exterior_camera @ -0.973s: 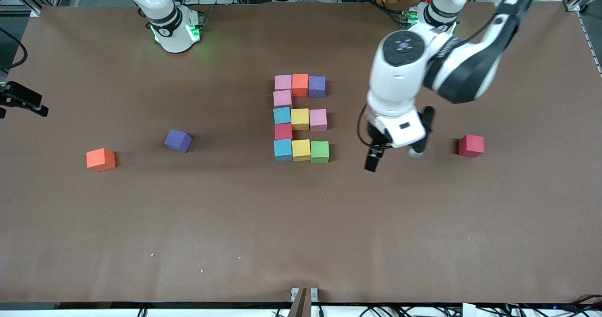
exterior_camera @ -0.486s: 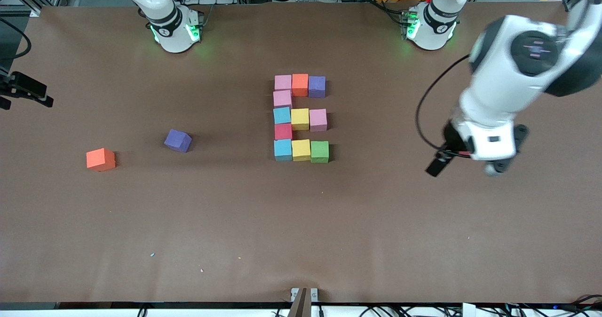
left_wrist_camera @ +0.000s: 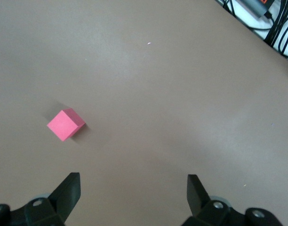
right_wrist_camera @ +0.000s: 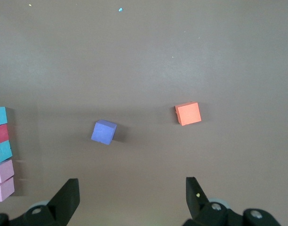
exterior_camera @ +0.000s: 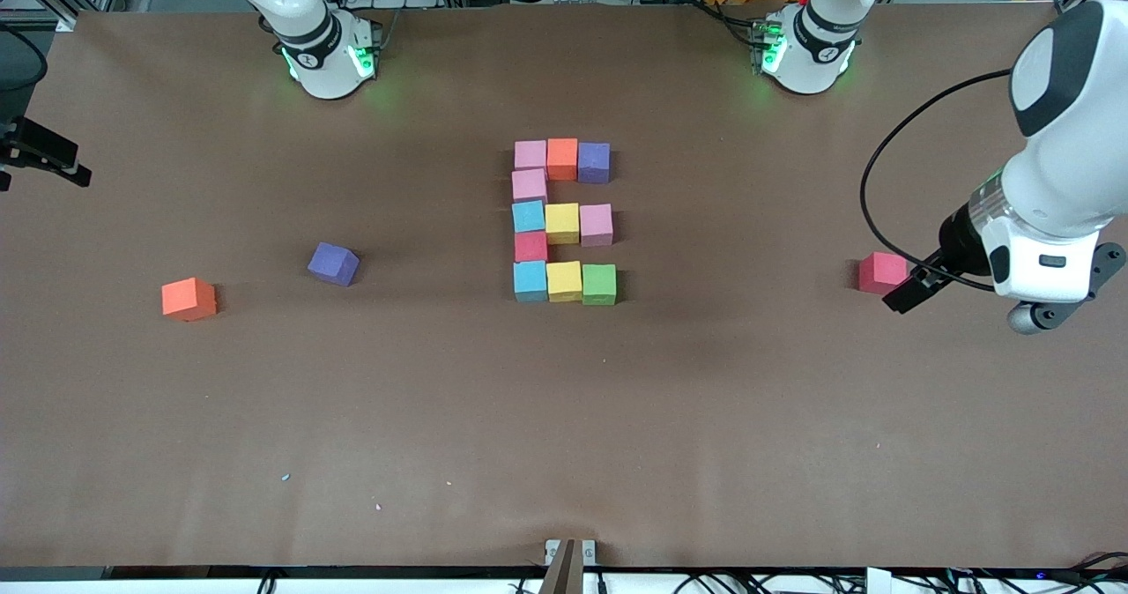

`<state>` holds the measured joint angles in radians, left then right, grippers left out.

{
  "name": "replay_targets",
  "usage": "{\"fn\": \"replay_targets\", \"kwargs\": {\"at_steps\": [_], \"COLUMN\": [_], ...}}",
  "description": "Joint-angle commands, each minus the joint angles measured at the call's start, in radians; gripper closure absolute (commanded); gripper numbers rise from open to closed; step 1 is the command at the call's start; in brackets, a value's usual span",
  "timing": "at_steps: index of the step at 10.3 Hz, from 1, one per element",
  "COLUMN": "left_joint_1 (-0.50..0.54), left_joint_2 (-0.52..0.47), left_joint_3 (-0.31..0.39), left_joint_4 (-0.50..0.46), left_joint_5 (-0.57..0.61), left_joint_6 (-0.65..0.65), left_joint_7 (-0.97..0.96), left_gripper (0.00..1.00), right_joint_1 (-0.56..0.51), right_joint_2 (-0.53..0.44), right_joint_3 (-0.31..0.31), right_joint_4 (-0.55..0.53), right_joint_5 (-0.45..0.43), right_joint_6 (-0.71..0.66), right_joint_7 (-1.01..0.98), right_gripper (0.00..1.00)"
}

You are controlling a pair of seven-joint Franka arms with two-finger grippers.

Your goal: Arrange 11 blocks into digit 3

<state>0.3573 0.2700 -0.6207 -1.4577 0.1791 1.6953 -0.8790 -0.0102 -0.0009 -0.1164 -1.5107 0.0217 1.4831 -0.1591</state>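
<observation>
Pincers both gape empty: left pincer [left_wrist_camera: 132,188] near table edge, right pincer [right_wrist_camera: 132,190] aloft.

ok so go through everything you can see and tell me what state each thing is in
Digit 3 figure: eleven blocks touching, looks complete.
Loose red block: on the table toward the left arm's end, untouched.
Loose purple block: alone, turned askew.
Loose orange block: alone, flat.
Left gripper: open, empty, over bare table.
Right gripper: open, empty, waiting.
</observation>
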Motion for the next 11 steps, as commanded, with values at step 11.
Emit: {"fn": "replay_targets", "kwargs": {"at_steps": [11], "left_joint_1": [-0.155], "left_joint_2": [-0.15], "left_joint_3": [0.301], "left_joint_4": [0.022], "left_joint_5": [-0.038], "left_joint_6": [-0.181], "left_joint_7": [0.47], "left_gripper": [0.0], "right_joint_1": [-0.005], "right_joint_2": [-0.025], "right_joint_3": [0.0], "right_joint_4": [-0.023], "right_joint_5": [-0.013], "right_joint_6": [0.005], "right_joint_7": [0.012], "right_gripper": [0.0]}}
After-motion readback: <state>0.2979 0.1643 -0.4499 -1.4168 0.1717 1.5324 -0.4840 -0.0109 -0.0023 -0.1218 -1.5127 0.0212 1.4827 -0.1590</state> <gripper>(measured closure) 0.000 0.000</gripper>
